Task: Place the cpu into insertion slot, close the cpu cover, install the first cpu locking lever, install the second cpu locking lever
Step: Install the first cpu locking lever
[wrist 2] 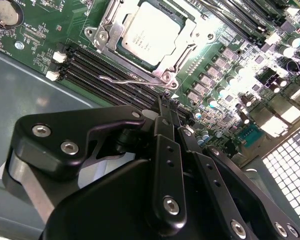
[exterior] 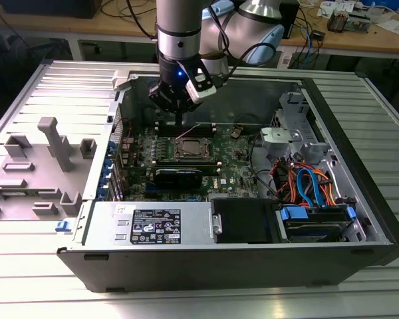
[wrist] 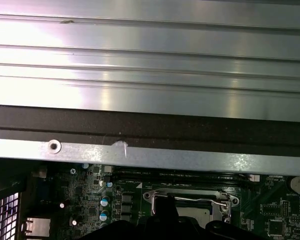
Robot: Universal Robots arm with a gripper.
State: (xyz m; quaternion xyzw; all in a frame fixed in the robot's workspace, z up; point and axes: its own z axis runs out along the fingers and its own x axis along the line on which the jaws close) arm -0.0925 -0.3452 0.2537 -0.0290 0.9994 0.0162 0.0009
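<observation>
The gripper (wrist 2: 166,100) had its two black fingers pressed together at the tips, and I could see nothing pinched between them. It hung low inside the open computer case (exterior: 346,199), with the tips just above the green motherboard (wrist 2: 45,30).

The cpu (wrist 2: 149,34) lay flat in the insertion slot (wrist: 192,201), with its silver-grey top facing up. The cpu cover (wrist 2: 108,24) was down around it, and the chip showed through the square cut-out.

The important relation was between the fingertips and the thin wire locking lever (wrist 2: 124,80). In the second wrist view this lever stood raised, reaching from the closest corner of the socket out over the long black memory slots (wrist 2: 90,65). Its long axis was at a slant to those slots, and it lay across the line in which the fingers pointed. The tips were near the end of the lever at the closest corner of the socket, just beside it, and I could not tell whether they touched it. The lever was not yet hooked.

In the exterior view the gripper (exterior: 179,121) stood on the far side of the socket.
</observation>
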